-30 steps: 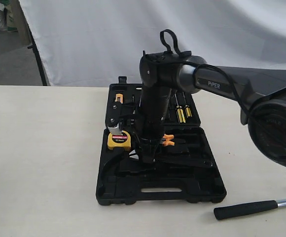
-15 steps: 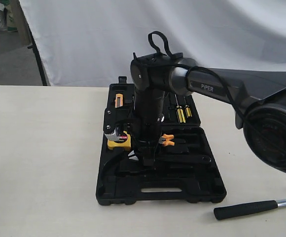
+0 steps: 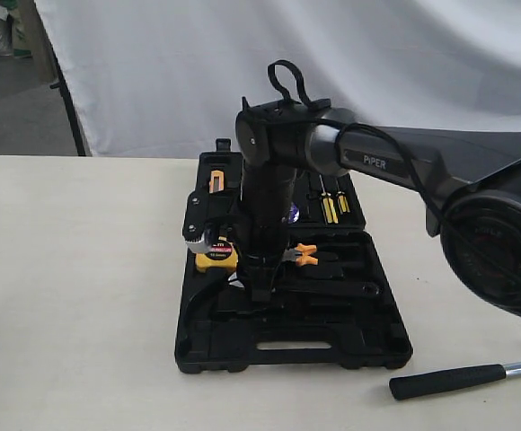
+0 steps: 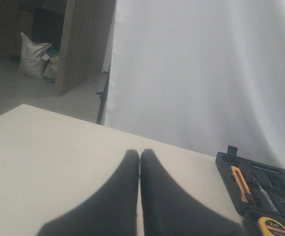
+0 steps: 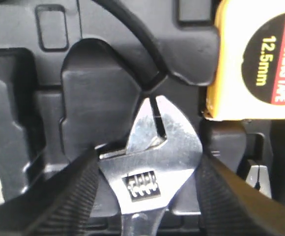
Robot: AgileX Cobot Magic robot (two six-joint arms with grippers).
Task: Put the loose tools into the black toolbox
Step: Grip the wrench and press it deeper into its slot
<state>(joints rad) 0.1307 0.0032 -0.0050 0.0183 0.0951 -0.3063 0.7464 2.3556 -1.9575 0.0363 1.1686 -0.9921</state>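
Step in hand: seating the silver adjustable wrench (image 5: 147,184) in the black toolbox (image 3: 368,346). In the right wrist view the wrench head fills the centre of the frame and lies over a moulded recess. The yellow tape measure (image 5: 260,59) sits at upper right, just beside the head. The right gripper (image 5: 147,157) straddles the head, and its ribbed fingers (image 5: 69,191) appear to press on both flanks, so I read it as clamped on the wrench. Whether the wrench has bottomed out in its recess cannot be told from here. Pose, exterior view: the right arm reaches in from the right edge of the frame, across the middle. Its wrist is turned straight down over the nearer half of the case, left of the orange-handled pliers (image 3: 306,255). Left gripper (image 4: 140,155): fingers pressed together with nothing between them, held over bare table (image 3: 81,296), with the case at the lower right of its view. The steel claw hammer (image 3: 449,380) lies on the table at lower right of the exterior view, outside the case and apart from it. The tape roll cannot be made out with certainty. Judgement: the next move is to let go of the wrench only once it sits flat, then lift straight up so as not to snag the tape measure. After that, the hammer.
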